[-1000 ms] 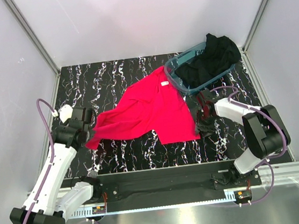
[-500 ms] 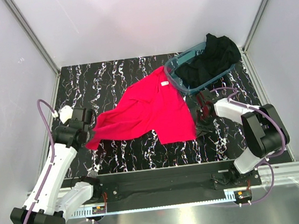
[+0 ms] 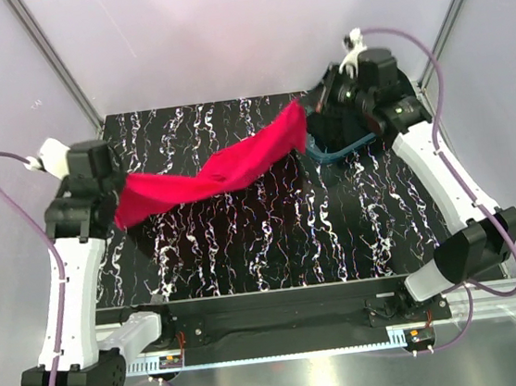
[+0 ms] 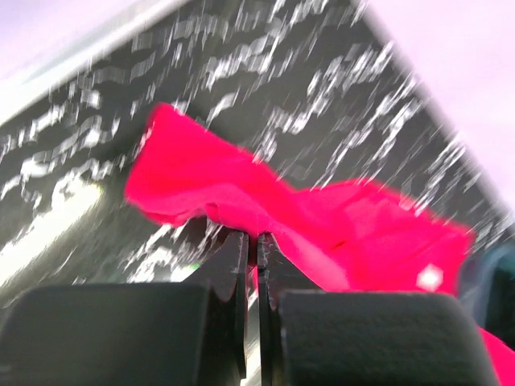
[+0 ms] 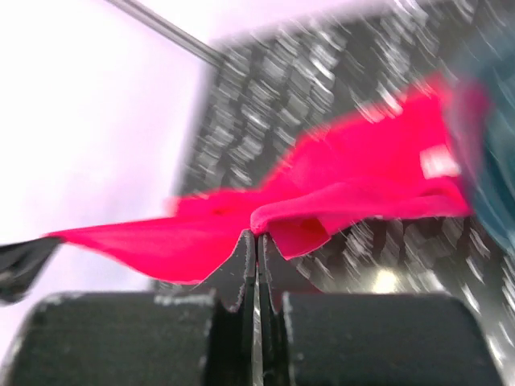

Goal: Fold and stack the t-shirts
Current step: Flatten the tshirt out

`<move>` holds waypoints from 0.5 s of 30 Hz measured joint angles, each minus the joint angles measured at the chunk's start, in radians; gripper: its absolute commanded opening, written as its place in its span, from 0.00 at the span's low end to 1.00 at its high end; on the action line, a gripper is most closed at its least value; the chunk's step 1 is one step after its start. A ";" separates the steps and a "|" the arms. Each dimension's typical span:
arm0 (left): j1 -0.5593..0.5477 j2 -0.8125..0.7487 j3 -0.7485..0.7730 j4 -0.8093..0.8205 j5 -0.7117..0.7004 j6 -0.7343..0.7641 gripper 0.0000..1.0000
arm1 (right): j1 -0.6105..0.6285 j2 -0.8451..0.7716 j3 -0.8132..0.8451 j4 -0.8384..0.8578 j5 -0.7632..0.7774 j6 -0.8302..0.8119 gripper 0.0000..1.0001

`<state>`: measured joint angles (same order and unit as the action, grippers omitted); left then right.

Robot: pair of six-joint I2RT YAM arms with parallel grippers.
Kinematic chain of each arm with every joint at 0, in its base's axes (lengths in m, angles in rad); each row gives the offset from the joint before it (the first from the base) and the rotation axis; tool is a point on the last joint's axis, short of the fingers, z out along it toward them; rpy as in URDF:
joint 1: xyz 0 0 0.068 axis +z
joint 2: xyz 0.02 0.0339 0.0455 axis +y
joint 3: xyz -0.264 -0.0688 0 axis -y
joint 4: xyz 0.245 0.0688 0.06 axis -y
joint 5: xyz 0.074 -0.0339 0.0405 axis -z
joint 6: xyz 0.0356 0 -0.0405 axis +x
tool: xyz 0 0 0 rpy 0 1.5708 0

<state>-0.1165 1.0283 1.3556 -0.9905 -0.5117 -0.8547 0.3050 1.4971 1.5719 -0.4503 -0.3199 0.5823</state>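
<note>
Pinkish-red t-shirt [image 3: 227, 170] slung in mid-air between both arms; thin pinches at each end.

Nearest me, the left gripper [image 4: 251, 241] has its jaws closed down to a sliver on a bunched edge of the cloth. It is a small bite, so I judge a hard pull could strip it out and drop that end onto the table [image 3: 272, 238]. The span sags and twists in the middle; set down like this it would land rolled, not flat. Farther off, the right gripper [image 5: 256, 241] is likewise pinched tight on a fold of red. It sits right beside the teal tub [image 3: 339, 151], where the hem could catch the rim and drag the tub. The black t-shirt [image 3: 323, 135] appears to lie in that tub, though the right arm hides most of it.
</note>
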 measured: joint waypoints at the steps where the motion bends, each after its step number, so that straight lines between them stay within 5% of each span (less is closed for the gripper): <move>1: 0.022 0.012 0.039 0.008 -0.002 0.007 0.00 | 0.000 0.005 0.037 0.032 -0.024 0.008 0.00; 15: 0.109 0.071 0.442 0.092 -0.018 0.103 0.00 | 0.007 0.219 0.636 0.133 -0.146 0.033 0.00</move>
<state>-0.0074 1.0992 1.7977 -0.8989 -0.5297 -0.7517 0.3122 1.7161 2.2078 -0.3172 -0.4656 0.6151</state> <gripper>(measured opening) 0.028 0.012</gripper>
